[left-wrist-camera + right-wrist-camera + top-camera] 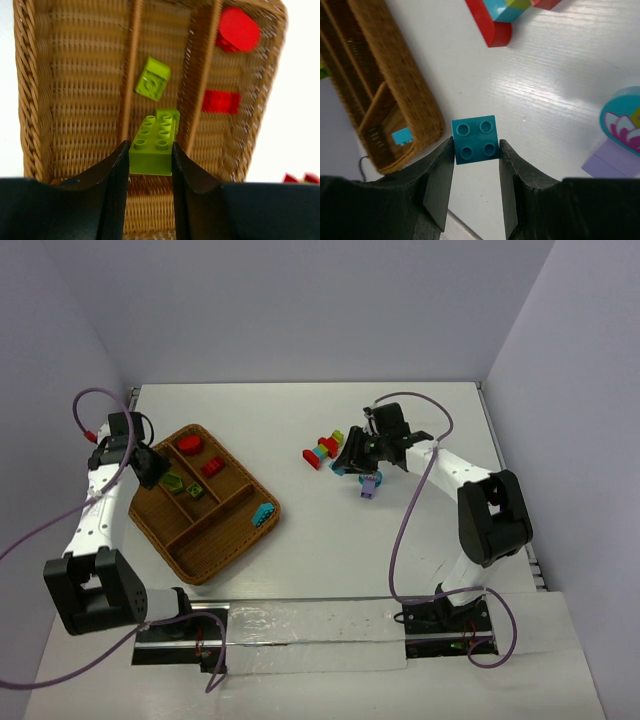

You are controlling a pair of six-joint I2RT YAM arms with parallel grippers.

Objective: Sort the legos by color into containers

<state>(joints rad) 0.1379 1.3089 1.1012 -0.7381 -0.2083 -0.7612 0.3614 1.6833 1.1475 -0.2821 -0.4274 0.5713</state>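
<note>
My left gripper is shut on a lime green lego and hangs over the wicker tray, above its middle compartment. Two other green legos lie there. Red legos fill the compartment to the right. From above, the left gripper sits over the tray's far left part. My right gripper is shut on a square teal lego, held above the table right of the tray. A teal lego lies in the tray's near corner compartment.
A joined stack of red, teal and green legos lies on the table beyond the right gripper. A purple lego with a rounded teal piece stands just right of that gripper. Walls close the table at the back and on both sides.
</note>
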